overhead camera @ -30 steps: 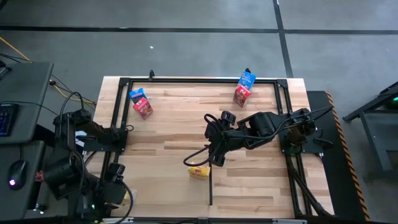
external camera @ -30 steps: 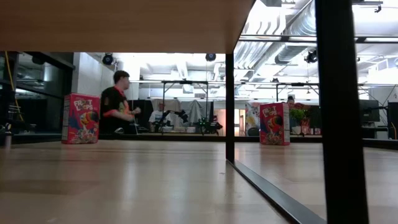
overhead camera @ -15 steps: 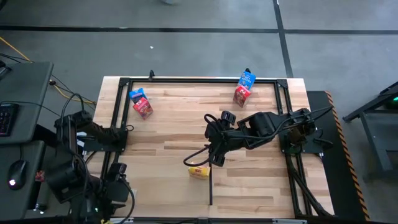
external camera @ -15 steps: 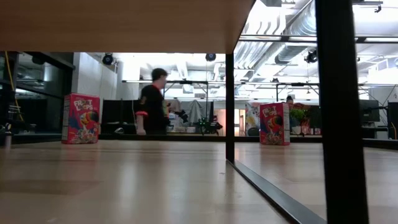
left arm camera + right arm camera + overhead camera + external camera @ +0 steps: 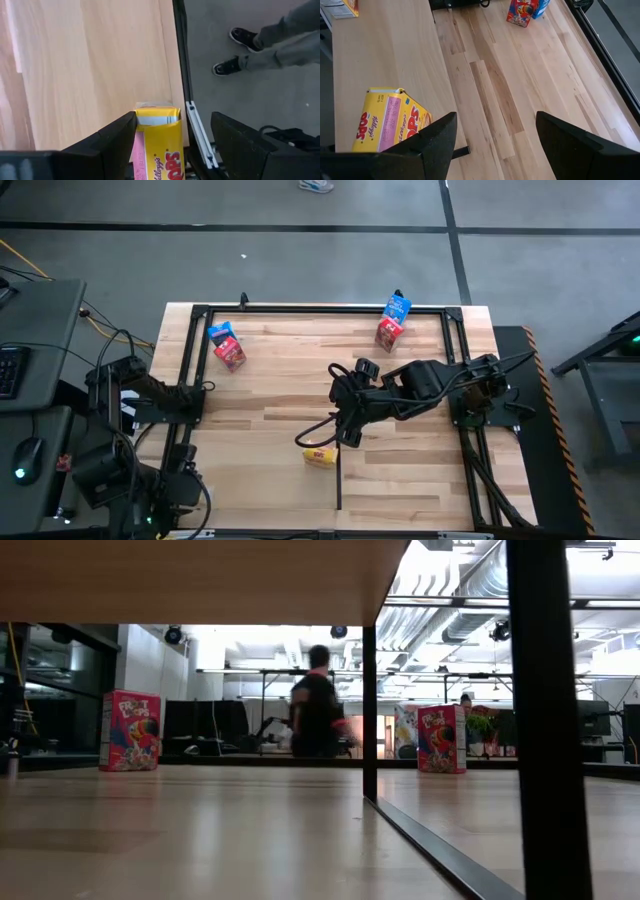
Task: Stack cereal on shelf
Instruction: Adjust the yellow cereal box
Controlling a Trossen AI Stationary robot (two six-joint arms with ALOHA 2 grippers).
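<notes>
The right arm (image 5: pixel 420 385) is stretched high over the desk (image 5: pixel 280 395) toward frame centre, its fingers (image 5: pixel 427 145) spread apart above a yellow cereal carton (image 5: pixel 320 455) lying flat. The left arm (image 5: pixel 150 395) is folded at the left edge, fingers (image 5: pixel 107 142) apart around what seems a second yellow carton (image 5: pixel 157 137). Two red-and-blue pairs (image 5: pixel 226 345) (image 5: pixel 391 322) are seen along the upper edge.

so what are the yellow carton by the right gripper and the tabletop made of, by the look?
Yellow carton: thin printed paperboard, probably; sharp folded edges, a flap end, lightly glossy print. Tabletop: wood, butcher-block style; visible grain and joined strips, smooth light finish. The right gripper hangs open above the carton.
</notes>
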